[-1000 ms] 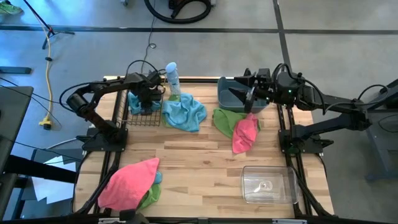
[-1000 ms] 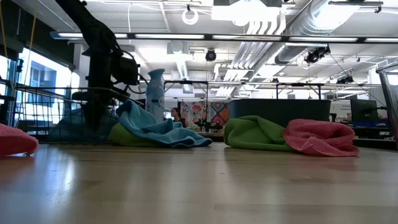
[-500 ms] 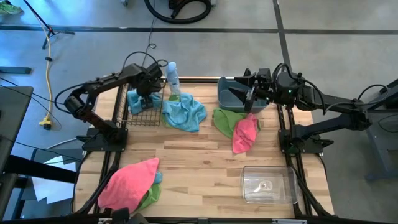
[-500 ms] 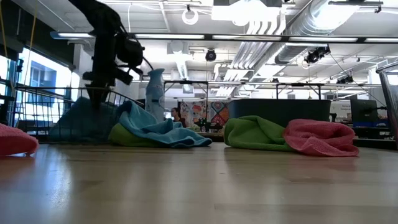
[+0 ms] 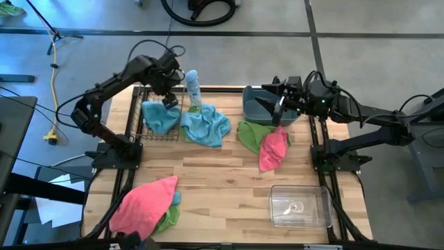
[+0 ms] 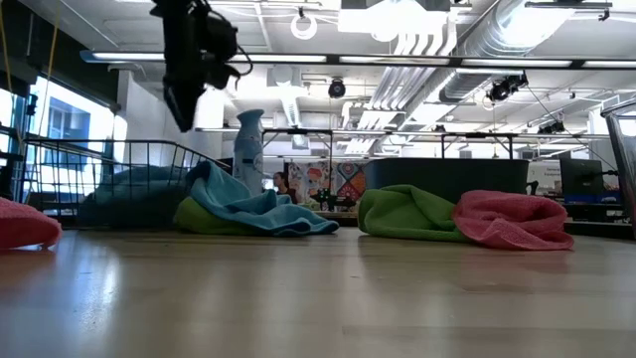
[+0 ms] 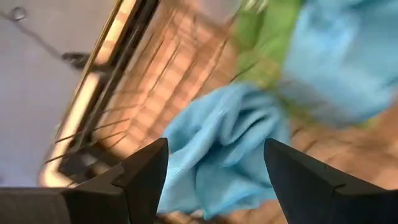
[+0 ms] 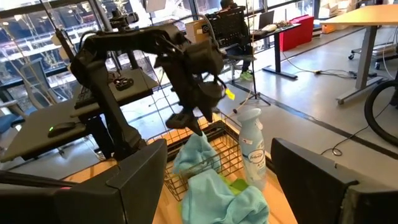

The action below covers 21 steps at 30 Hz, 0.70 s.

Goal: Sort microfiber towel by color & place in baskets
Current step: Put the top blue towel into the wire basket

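High view, step: the left gripper [image 5: 168, 101] is being held above the black wire basket [image 5: 146, 131], in which a light blue towel [image 5: 159, 116] is lying; the drop appears done.
High view, advice: the arm is best being lifted straight clear of the wire rim before the blue-on-green pile [image 5: 205, 126] beside the spray bottle [image 5: 192, 88] is being approached, so that no cloth is being snagged and dragged out.
High view, right arm: the right gripper [image 5: 277, 112] is waiting at the slate-blue tub [image 5: 250, 103], near a green towel [image 5: 250, 135] and a pink towel [image 5: 273, 149].
High view, rest: a pink towel over green [image 5: 144, 203] is lying at the near left corner of the surface [image 5: 222, 180]; the clear bin [image 5: 300, 205] is sitting at near right.
Low view, jaws: the left gripper [image 6: 184, 107] is hanging well above the basket [image 6: 99, 179], nothing held.
Left wrist view, jaws: the fingers [image 7: 143, 177] are being kept wide apart and empty, the blue towel [image 7: 217, 149] lying below, between them, untouched.
Right wrist view, jaws: the fingers [image 8: 140, 180] are being held wide, nothing between.
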Motion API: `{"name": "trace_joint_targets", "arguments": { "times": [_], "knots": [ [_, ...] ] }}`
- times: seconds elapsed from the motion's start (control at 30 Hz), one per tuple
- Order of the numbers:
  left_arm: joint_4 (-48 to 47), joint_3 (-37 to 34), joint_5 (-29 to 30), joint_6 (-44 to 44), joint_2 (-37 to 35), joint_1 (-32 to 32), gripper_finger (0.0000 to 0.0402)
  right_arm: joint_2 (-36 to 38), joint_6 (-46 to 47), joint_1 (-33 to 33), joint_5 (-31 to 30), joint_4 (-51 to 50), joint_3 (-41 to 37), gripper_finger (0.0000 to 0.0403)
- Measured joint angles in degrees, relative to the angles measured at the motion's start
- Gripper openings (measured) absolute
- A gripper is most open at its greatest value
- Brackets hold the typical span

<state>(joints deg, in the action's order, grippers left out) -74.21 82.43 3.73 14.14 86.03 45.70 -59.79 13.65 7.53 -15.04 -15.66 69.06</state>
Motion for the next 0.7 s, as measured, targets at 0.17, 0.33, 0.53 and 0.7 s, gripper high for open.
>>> {"name": "trace_joint_targets", "arguments": {
  "times": [0.17,0.33,0.53,0.7],
  "knots": [
    [3.0,-0.1,-19.1,-5.7,-5.6,-2.5,0.0252,0.0,-2.4,0.0,0.0,0.0,0.0,0.0284],
    [10.4,-0.1,-21.0,-13.7,-13.4,-9.7,0.0252,0.0,-3.5,0.0,0.0,0.0,0.0,0.0284],
    [20.4,0.0,-3.9,-24.5,-16.8,-23.0,0.0252,0.0,-3.6,0.0,0.0,0.1,0.0,0.0284],
    [21.0,0.8,0.2,-30.7,-9.4,-29.6,0.0252,0.1,-4.6,0.0,0.0,0.2,0.0,0.0284]
  ]
}}
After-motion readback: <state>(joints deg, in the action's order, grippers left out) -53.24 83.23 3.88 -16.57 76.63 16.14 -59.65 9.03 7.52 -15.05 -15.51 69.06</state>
